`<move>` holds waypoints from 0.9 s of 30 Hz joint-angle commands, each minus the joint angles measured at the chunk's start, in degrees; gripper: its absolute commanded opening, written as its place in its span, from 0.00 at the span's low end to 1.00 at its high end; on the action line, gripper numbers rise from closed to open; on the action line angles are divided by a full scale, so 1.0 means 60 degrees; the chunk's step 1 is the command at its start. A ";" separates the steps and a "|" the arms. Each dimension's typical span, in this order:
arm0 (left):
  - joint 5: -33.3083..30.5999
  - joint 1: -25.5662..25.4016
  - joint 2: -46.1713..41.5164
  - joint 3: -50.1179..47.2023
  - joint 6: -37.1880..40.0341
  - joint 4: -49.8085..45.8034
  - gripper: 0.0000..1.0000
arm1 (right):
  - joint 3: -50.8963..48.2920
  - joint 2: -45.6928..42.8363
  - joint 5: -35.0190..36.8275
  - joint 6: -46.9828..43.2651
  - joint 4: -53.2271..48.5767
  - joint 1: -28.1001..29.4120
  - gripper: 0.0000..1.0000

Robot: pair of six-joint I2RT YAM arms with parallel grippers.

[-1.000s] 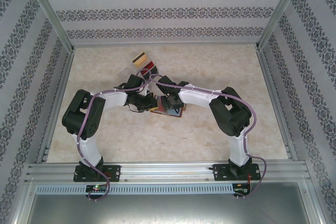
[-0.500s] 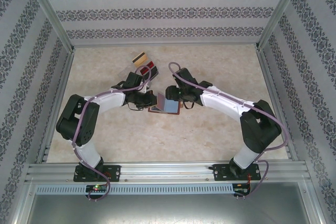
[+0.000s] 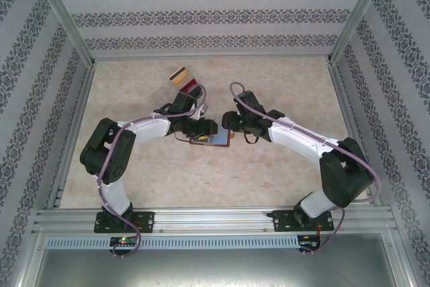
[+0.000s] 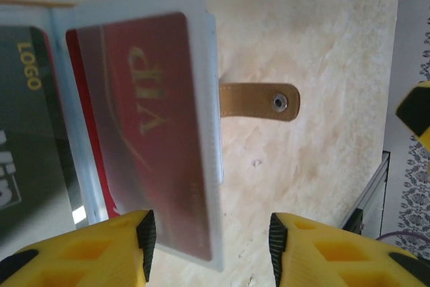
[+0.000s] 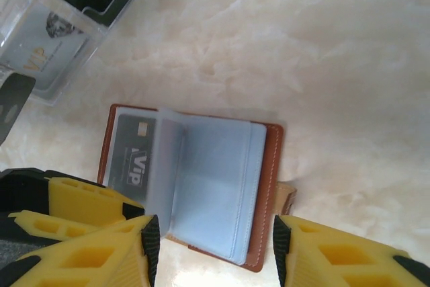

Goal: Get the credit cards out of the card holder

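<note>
left gripper [image 4: 211, 247]: jaws apart, sleeved red vip card [image 4: 161, 132] partly between them, possibly untouched | right gripper [image 5: 215, 247]: jaws apart over the open card holder [image 5: 201, 186] on the table [image 5: 336, 65]

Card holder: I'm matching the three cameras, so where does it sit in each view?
Top external: the card holder lies open at mid-table.
Left wrist: left half, clear sleeves, its tan snap strap pointing right.
Right wrist: lower centre, lying open, strap at its right edge.
Shared landmark: the marbled tabletop.
</note>
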 commanded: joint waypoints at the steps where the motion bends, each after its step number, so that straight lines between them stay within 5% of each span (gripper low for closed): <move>1: -0.0480 -0.0056 0.0165 0.0473 0.0006 -0.0011 0.51 | -0.0101 -0.0128 0.0270 -0.0052 -0.0032 -0.0157 0.50; 12: -0.2379 0.0396 -0.0613 0.0052 -0.0147 -0.0653 0.45 | 0.0522 0.0686 0.0009 -0.0157 -0.0340 0.0270 0.38; 27: -0.1158 0.0405 0.0183 0.0331 -0.0346 -0.0623 0.40 | 0.1485 0.2725 0.0197 0.0096 -0.0905 0.0704 0.32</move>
